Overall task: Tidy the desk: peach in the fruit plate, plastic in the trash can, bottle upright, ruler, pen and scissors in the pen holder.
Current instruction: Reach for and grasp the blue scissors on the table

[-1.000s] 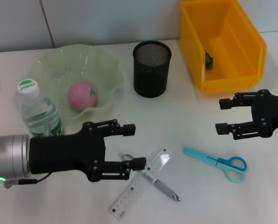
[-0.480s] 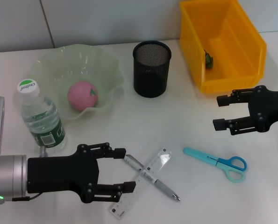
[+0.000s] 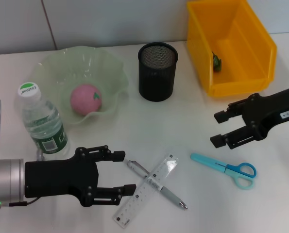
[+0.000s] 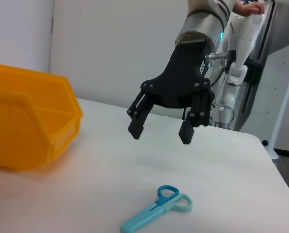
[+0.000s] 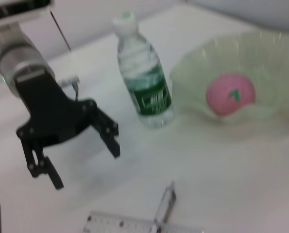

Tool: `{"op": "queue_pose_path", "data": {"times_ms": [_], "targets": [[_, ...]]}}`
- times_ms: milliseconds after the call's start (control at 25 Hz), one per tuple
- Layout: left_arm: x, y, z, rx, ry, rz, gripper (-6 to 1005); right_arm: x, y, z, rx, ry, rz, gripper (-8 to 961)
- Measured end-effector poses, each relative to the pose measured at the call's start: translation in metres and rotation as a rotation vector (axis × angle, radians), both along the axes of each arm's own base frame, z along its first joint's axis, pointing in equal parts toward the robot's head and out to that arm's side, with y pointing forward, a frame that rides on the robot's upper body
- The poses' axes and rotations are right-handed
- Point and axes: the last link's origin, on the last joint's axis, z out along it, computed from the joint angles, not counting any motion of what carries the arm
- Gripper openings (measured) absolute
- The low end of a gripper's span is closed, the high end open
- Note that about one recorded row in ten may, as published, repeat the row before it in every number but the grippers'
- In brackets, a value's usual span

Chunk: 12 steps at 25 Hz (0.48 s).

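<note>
We see left gripper (image 3: 124,172) fingers apart, empty, at 9 o'clock of ruler (image 3: 146,190); ruler lies over pen (image 3: 156,184) — thin, stiff, slippery; we'd pinch its long edges; right gripper (image 3: 221,129) spread, empty.

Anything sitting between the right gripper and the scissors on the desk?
No. In the head view the right gripper hangs open above bare white table, with the scissors lying just nearer the robot; the left wrist view shows the same bare gap.

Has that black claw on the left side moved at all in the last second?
Yes. The left gripper has pulled back toward the robot, away from the green bowl, its jaws open, uncovering the pen.
</note>
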Motion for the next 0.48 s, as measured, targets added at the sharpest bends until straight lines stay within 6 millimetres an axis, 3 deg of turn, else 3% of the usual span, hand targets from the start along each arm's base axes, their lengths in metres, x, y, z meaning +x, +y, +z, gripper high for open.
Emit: {"op": "queue_pose_path", "data": {"times_ms": [240,480], "targets": [[0.001,0.003,0.001,0.006,0.002,-0.002,815,-0.039,0.012,-0.014,-0.032,-0.308,-0.071,784],[0.001,0.003,0.001,0.008,0.004,0.003,815,-0.054,0.019,-0.027,-0.042,-0.492,-0.097,785]]}}
